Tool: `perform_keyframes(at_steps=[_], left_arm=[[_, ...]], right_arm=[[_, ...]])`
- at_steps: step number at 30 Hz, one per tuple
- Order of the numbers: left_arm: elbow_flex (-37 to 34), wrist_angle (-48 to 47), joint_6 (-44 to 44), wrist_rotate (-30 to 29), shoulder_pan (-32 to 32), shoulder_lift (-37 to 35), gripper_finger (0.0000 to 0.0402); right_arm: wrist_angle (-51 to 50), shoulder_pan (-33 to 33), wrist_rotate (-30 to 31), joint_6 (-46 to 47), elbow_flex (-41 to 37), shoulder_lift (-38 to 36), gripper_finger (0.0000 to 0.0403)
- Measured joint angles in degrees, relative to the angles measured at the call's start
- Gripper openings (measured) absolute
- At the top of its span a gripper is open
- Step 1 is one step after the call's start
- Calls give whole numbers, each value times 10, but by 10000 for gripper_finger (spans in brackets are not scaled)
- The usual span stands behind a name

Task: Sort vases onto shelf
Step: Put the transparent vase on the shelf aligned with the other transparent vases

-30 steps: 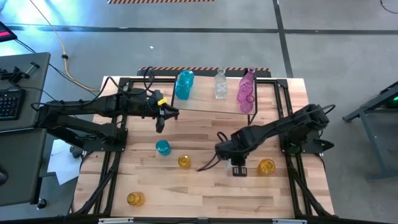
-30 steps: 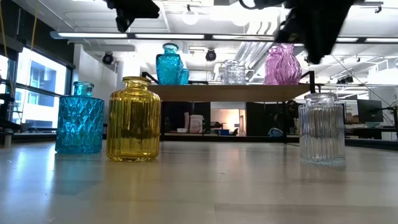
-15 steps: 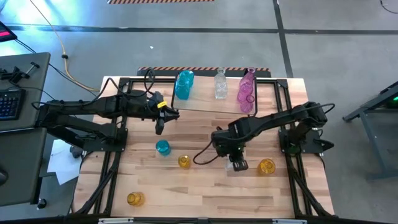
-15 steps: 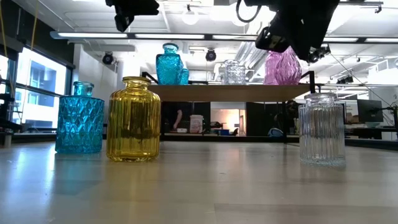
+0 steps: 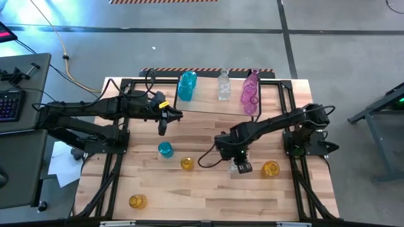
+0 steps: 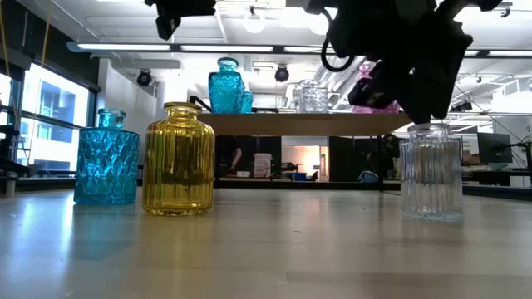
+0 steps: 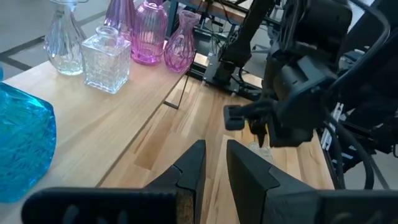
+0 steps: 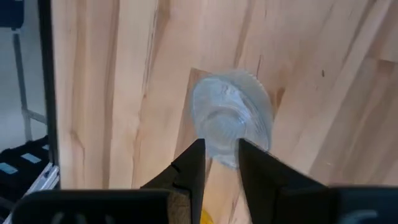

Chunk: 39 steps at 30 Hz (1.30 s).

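Observation:
A clear ribbed vase [image 5: 243,167] stands on the table at the right, also in the low view [image 6: 430,170]. My right gripper [image 5: 237,161] hangs just above its top, pointing steeply down; its fingers [image 8: 193,163] are open by a narrow gap with nothing between them, over the vase's rim [image 8: 230,121]. My left gripper [image 5: 163,125] waits in the air before the shelf's left end, narrowly open [image 7: 214,158] and holding nothing. The shelf [image 6: 307,123] carries teal [image 5: 187,86], clear [image 5: 223,85] and pink [image 5: 250,91] vases.
On the table stand a teal vase [image 5: 165,149], an amber one [image 5: 187,164] beside it, another amber one [image 5: 271,168] right of the clear vase, and a third [image 5: 137,202] near the front left corner. Black frame rails [image 5: 113,157] run along both table sides.
My right gripper has come down a little to just over the clear vase, shifting a little toward the table's left and rolling at the wrist. Its finger gap looks unchanged. No vase has moved.

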Motion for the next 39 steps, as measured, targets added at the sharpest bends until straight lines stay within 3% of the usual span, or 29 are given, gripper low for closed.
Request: perform_keyframes(at_steps=[9, 22, 39], left_arm=[[0, 0, 0, -4, 0, 0, 58], [0, 0, 0, -4, 0, 0, 58], [0, 1, -15, -4, 0, 0, 58]], right_arm=[[45, 5, -6, 29, -19, -3, 80], [36, 5, 20, 63, 28, 0, 80], [23, -9, 39, -45, -1, 0, 80]])
